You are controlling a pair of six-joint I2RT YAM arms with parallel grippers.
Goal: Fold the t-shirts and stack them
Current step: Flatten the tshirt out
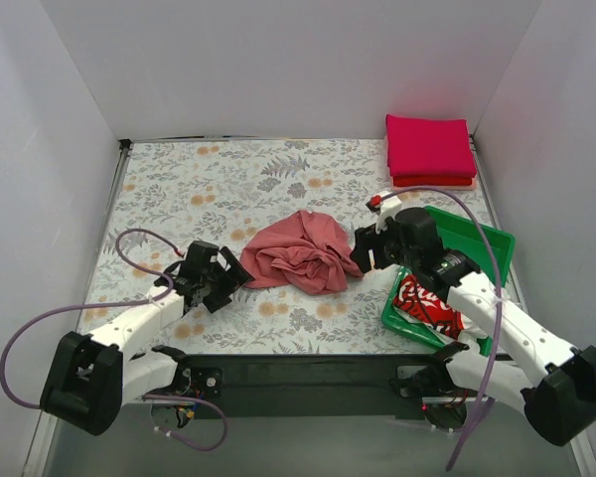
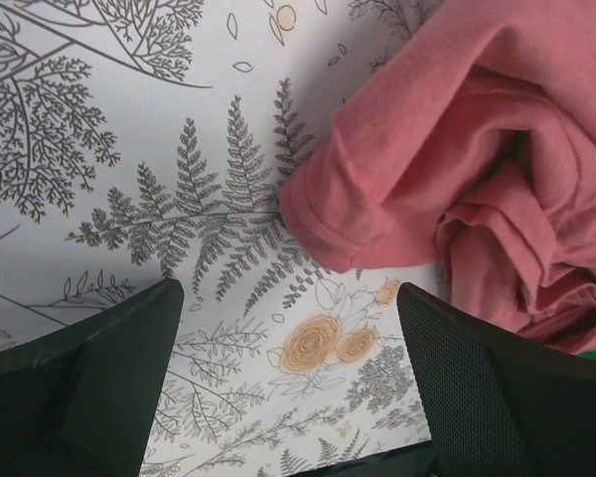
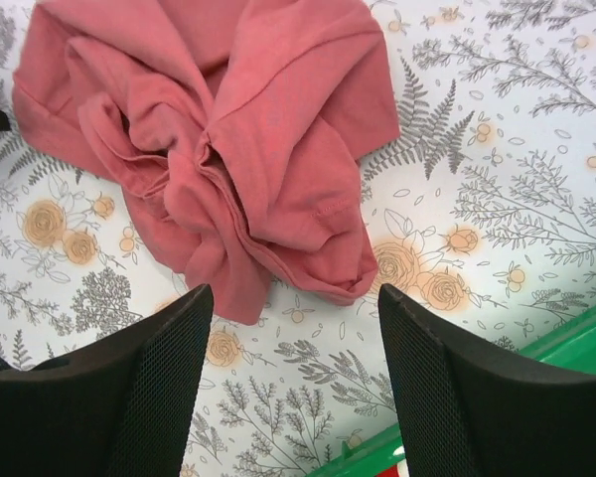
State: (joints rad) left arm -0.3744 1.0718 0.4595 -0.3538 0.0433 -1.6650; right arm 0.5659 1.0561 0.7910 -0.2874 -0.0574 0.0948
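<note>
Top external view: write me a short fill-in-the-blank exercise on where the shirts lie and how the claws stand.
1. The left claw and right claw, either side of the crumpled salmon t-shirt, are both ____.
2. The folded shirts are stacked in the far ____ corner.
3. The lettered red shirt sits in the ____ tray.
Missing words: open; right; green.

My table carries a white floral-patterned covering (image 1: 228, 189), grey ferns and orange roses all over. Mid-table, straight on it: a crumpled dusty salmon-red cloth t-shirt (image 1: 303, 250), bunched, folds running every way. Far right corner: a neat folded stack of t-shirts (image 1: 429, 147), magenta on top, a red edge under it. Near right: a green plastic tray (image 1: 472, 234), set askew, close to the crumpled tee but apart from it.
</note>
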